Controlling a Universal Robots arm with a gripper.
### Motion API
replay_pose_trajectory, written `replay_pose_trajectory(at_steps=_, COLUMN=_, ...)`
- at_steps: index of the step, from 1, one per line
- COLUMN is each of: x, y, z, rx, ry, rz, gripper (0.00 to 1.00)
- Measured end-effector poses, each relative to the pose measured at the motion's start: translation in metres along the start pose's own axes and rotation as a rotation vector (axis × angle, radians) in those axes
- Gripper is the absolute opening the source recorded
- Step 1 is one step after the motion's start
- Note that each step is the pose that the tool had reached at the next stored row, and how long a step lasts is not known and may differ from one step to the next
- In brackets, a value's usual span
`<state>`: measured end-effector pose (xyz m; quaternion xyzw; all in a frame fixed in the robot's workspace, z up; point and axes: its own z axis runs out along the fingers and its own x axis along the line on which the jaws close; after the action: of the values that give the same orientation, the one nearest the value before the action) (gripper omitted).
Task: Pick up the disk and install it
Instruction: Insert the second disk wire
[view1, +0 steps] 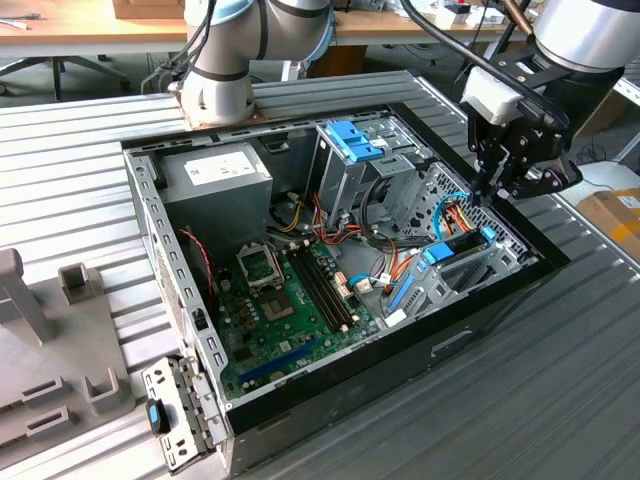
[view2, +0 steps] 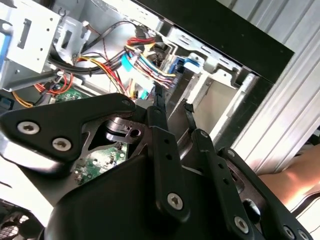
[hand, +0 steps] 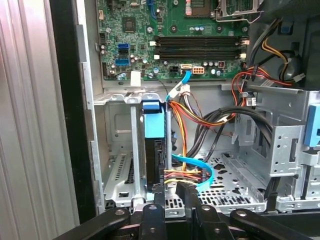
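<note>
The disk (view1: 460, 244) is a black drive with bright blue rails. It stands on edge in the low grey drive bay (view1: 470, 275) at the corner of the open computer case on the exterior view's right. In the first wrist view the disk's blue end tab (hand: 153, 122) sits between the bay's metal uprights. My gripper (view1: 482, 190) hangs just above the disk's far end, beside a bundle of coloured cables (hand: 187, 172). Both wrist views show its two thin black fingers (view2: 158, 107) slightly apart with nothing between them, so the gripper (view2: 173, 102) (hand: 173, 190) is open.
A tall grey cage with a blue latch (view1: 352, 140) stands beside the bay, with the motherboard (view1: 290, 300) and power supply (view1: 215, 175) further in. The arm's base (view1: 220, 90) is behind the case. A grey fixture (view1: 60, 330) and a loose bracket (view1: 170, 415) lie on the exterior view's left.
</note>
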<state>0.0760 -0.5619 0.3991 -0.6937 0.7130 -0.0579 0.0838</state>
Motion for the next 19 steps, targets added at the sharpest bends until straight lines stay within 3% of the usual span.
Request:
replay_pose_trajectory(at_steps=3, x=-0.0113, y=-0.002, z=0.001, rx=-0.0008, ry=0.0026, rz=-0.001, gripper=0.3)
replay_pose_trajectory(at_steps=5, x=-0.012, y=-0.0095, z=0.0028, rx=-0.0044, ry=0.0171, rz=-0.003, gripper=0.3)
replay_pose_trajectory(at_steps=7, x=-0.012, y=-0.0105, z=0.0035, rx=-0.0084, ry=0.0289, rz=-0.001, gripper=0.3)
replay_pose_trajectory(at_steps=8, x=-0.0119, y=-0.0103, z=0.005, rx=-0.0125, ry=0.0315, rz=0.001, gripper=0.3)
replay_pose_trajectory(at_steps=9, x=-0.0119, y=-0.0101, z=0.006, rx=-0.0156, ry=0.0323, rz=0.002, gripper=0.3)
replay_pose_trajectory(at_steps=12, x=-0.0118, y=-0.0093, z=0.0099, rx=-0.039, ry=0.0352, rz=0.008, gripper=0.3)
replay_pose_trajectory(at_steps=15, x=-0.0118, y=-0.0106, z=0.0109, rx=-0.0529, ry=0.0358, rz=0.009, gripper=0.3)
replay_pose_trajectory(at_steps=19, x=-0.0119, y=-0.0121, z=0.0113, rx=-0.0576, ry=0.0358, rz=0.009, gripper=0.3)
